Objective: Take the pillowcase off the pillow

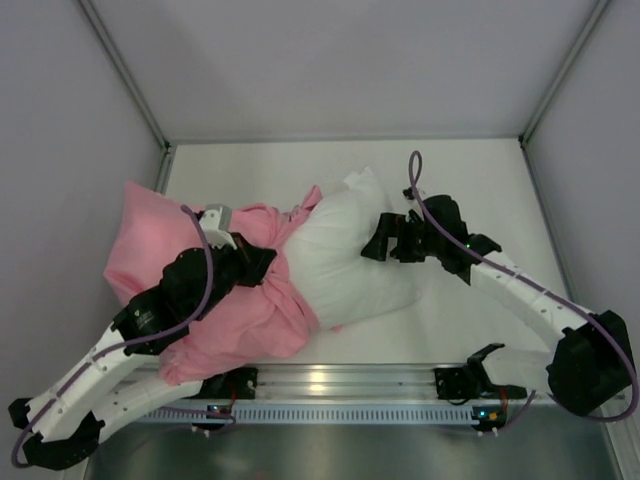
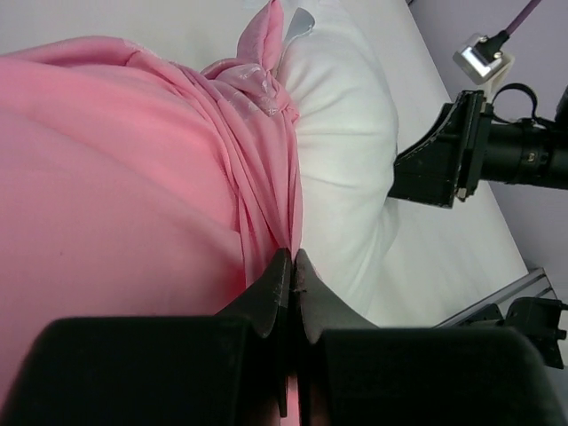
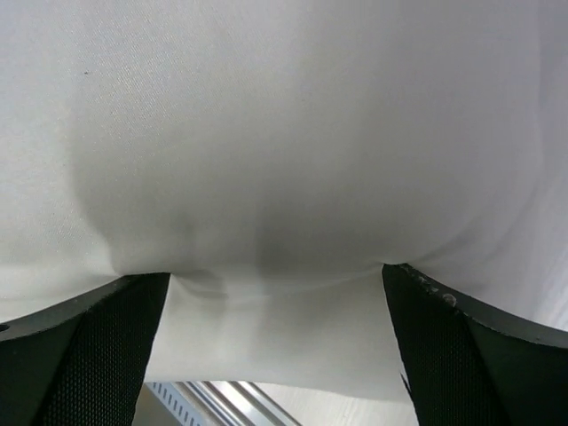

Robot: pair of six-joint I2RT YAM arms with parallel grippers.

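Observation:
The white pillow lies across the table's middle, its right half bare. The pink pillowcase is bunched over its left half, with a gathered edge near the pillow's middle. My left gripper is shut on that gathered pink edge; in the left wrist view its fingertips pinch pink cloth beside the pillow. My right gripper is open and pressed against the pillow's right end. In the right wrist view its wide-apart fingers flank the bulging pillow. The right gripper also shows in the left wrist view.
A metal rail runs along the table's near edge, also visible in the right wrist view. Grey enclosure walls close in on the left, right and back. The pillowcase's far left end touches the left wall.

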